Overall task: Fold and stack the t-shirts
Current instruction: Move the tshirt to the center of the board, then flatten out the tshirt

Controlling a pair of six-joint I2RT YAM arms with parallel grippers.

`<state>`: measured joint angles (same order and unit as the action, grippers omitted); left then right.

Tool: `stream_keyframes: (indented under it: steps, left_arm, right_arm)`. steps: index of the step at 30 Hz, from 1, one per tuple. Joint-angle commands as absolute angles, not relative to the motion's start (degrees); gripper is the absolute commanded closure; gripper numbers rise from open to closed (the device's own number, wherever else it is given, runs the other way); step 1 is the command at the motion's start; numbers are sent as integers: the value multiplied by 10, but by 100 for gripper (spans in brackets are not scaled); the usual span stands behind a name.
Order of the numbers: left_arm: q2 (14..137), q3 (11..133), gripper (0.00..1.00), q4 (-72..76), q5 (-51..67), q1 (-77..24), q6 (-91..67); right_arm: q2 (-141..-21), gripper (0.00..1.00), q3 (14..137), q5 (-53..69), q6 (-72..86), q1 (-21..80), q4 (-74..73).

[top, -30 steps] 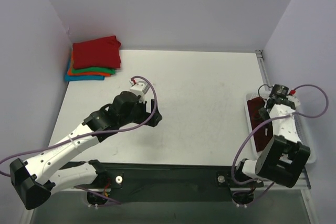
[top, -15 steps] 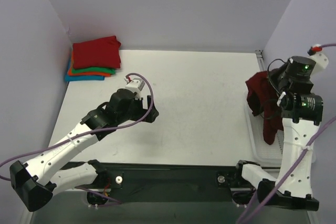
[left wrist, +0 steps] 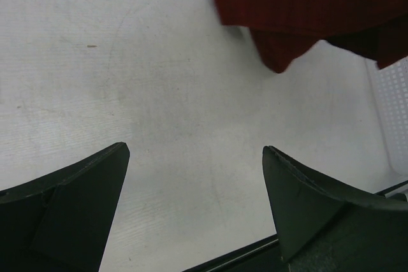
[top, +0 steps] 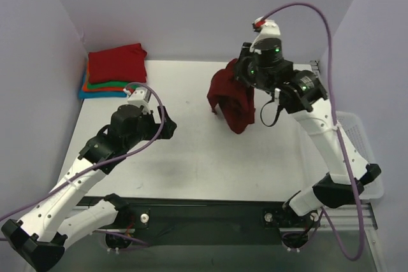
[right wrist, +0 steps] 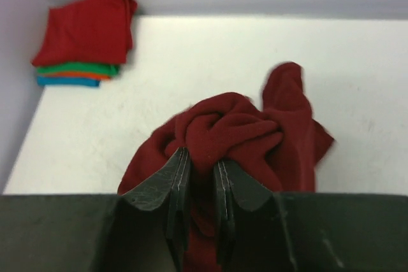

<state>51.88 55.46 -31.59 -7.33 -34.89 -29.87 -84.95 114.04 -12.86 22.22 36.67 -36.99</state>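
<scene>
My right gripper (top: 241, 79) is shut on a bunched dark maroon t-shirt (top: 233, 100) and holds it hanging above the table's middle right. In the right wrist view the cloth (right wrist: 236, 135) bulges between the gripper (right wrist: 203, 157) jaws. A stack of folded t-shirts (top: 115, 71), bright red on top with green, orange and blue below, lies in the far left corner; it also shows in the right wrist view (right wrist: 83, 36). My left gripper (top: 169, 128) is open and empty over the table's left middle; its wrist view shows the maroon shirt's hem (left wrist: 306, 11) ahead.
A white mesh basket (top: 364, 151) stands at the table's right edge, partly behind my right arm. Walls close the left, back and right sides. The table's black front rail (top: 204, 205) runs along the near edge.
My right gripper lifted the maroon shirt out of the basket and carried it left toward the table's middle. My left arm drew back to the left.
</scene>
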Motion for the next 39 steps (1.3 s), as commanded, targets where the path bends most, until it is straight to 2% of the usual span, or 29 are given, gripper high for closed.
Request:
stream_keyframes:
  steps: [1,2,3,4,5,7,11,16,18,21,27,30,39]
  left_arm:
    - [510,557,3,-320,-83,-339,-311]
    - [510,544,3,-316,-77,-338,-315]
    - [512,535,3,-311,-75,-337,-324]
    - [514,527,3,-301,-71,-336,-330]
    - [518,508,3,-294,-63,-334,-337]
    - [529,488,3,-273,-57,-333,-364]
    - [548,420,5,-212,-55,-330,-417]
    - [607,381,15,-152,-109,-311,-483]
    - [641,376,21,-130,-127,-291,-511]
    - [688,366,24,-50,-142,-259,-537]
    - [820,424,31,-8,-184,-232,-527]
    - [872,439,36,43,-165,-216,-535]
    - [976,497,47,61,-146,-212,-521]
  right_arm:
    - [-855,89,1058,-146,211,373,-334]
    - [-857,81,1031,-147,213,371,-332]
    - [-855,59,1008,-149,223,369,-331]
    - [-852,47,954,-159,236,363,-330]
    - [-845,38,923,-160,247,359,-325]
    - [-811,30,851,-162,279,352,-295]
    - [-746,29,646,-139,350,298,-242]
    - [-703,34,501,-47,402,228,-140]
    - [-714,37,472,-5,411,218,-100]
    - [-743,42,449,55,424,217,-54]
    - [-780,48,403,94,447,220,23]
    - [-781,49,372,94,457,221,47]
    - [-821,50,337,97,485,228,115]
